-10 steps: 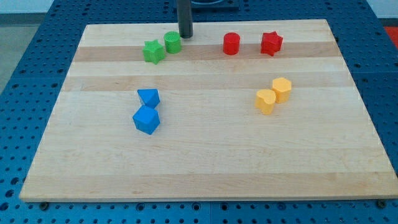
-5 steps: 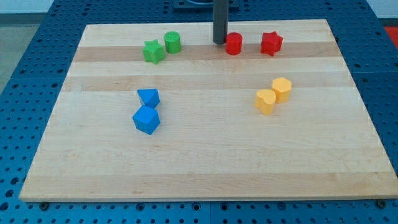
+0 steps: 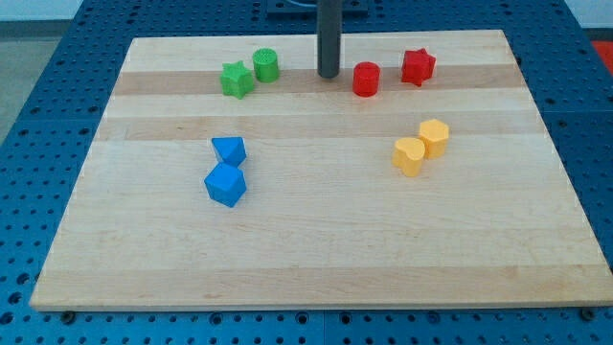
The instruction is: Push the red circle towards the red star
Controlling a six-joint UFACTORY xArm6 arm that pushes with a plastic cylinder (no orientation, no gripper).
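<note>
The red circle (image 3: 366,79) sits near the view's top, a short gap left of and slightly below the red star (image 3: 418,66). My tip (image 3: 329,75) rests on the board just left of the red circle, with a small gap between them. The rod rises straight up out of the view's top.
A green star (image 3: 236,80) and a green circle (image 3: 266,65) sit left of my tip. Two blue blocks (image 3: 228,150) (image 3: 226,184) lie at the left middle. Two yellow blocks (image 3: 410,155) (image 3: 434,137) touch at the right middle. The wooden board (image 3: 306,249) has blue pegboard around it.
My tip travelled right from beside the green circle to the red circle, nudged it slightly right and down, then backed a little left and down.
</note>
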